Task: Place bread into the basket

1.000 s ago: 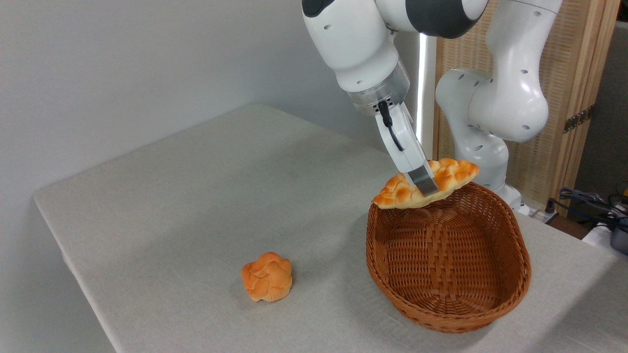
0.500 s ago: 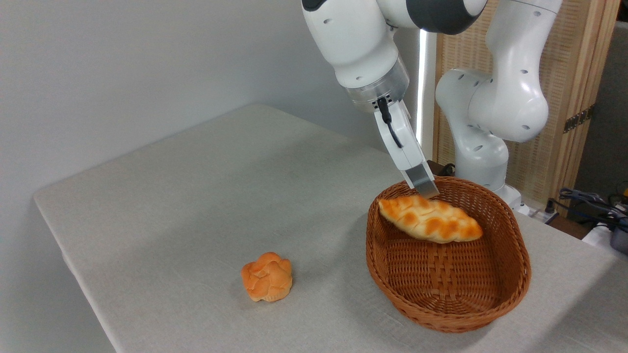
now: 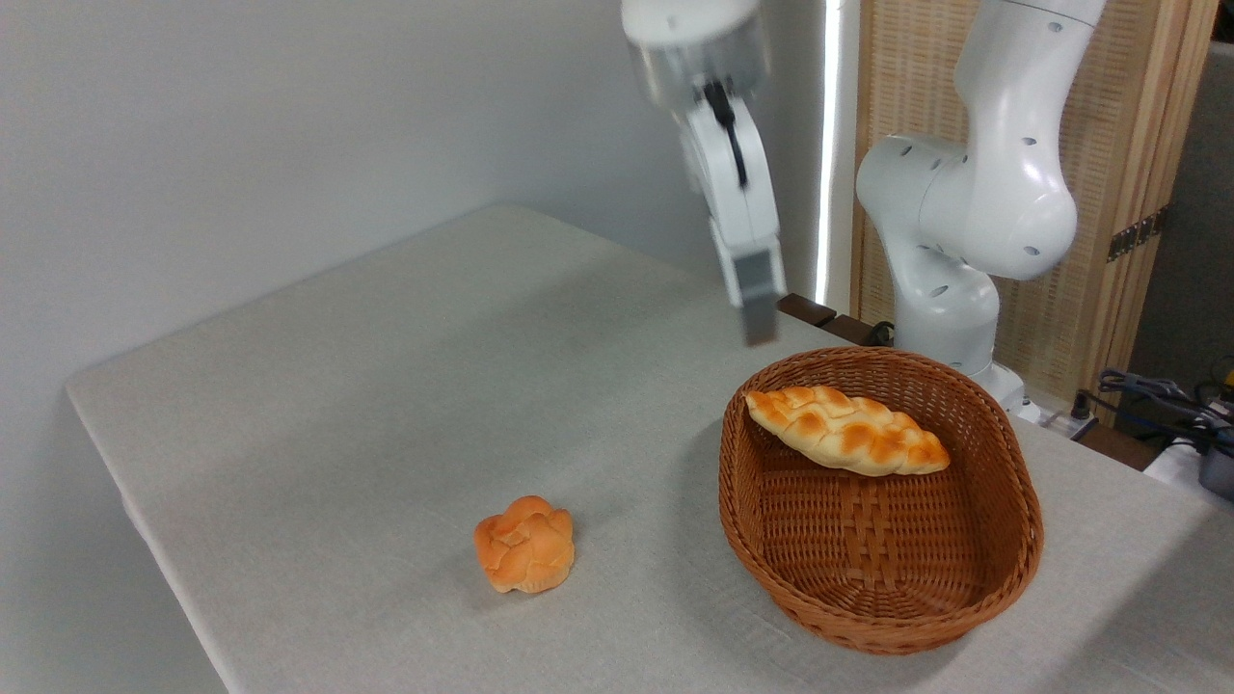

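We see the bread (image 3: 846, 431) lying inside the basket (image 3: 1022, 540), in the far half of it, leaning on the inner wall near the far rim. Its long axis runs across the basket, from the left wall toward the right wall, with the left tip a little higher. The basket stands near the right near corner of the table (image 3: 386, 386).

Our gripper (image 3: 759, 310) hangs above the table, up and to the left of the basket's far rim, well apart from the bread and holding nothing. It is seen from the side and blurred, so we cannot tell if the jaws are apart or together.

From the jaws, the bread lies down and to the right. We judge that the task is done, because the loaf rests fully within the rim and nothing touches it. The coming move, in our opinion, needs only a free way upward, away from the basket, and the rim is not in this way.

A small round bun (image 3: 524, 544) sits alone near the front edge of the table, well apart from the basket.
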You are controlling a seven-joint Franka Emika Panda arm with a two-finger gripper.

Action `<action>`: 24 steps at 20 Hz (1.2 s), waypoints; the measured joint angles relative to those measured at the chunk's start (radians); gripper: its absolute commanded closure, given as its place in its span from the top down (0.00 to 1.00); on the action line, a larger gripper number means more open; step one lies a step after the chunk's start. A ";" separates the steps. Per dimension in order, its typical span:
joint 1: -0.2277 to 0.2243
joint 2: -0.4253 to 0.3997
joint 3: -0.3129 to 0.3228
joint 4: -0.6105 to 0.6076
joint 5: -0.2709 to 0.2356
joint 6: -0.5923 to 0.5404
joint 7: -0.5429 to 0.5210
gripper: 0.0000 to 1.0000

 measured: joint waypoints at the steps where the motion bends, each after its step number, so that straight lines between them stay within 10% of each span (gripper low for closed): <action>1: 0.000 0.010 0.000 0.026 -0.025 0.027 -0.051 1.00; 14: 0.110 0.388 -0.217 0.452 -0.147 0.136 -0.625 1.00; 24: 0.123 0.409 -0.222 0.473 -0.089 0.126 -0.644 1.00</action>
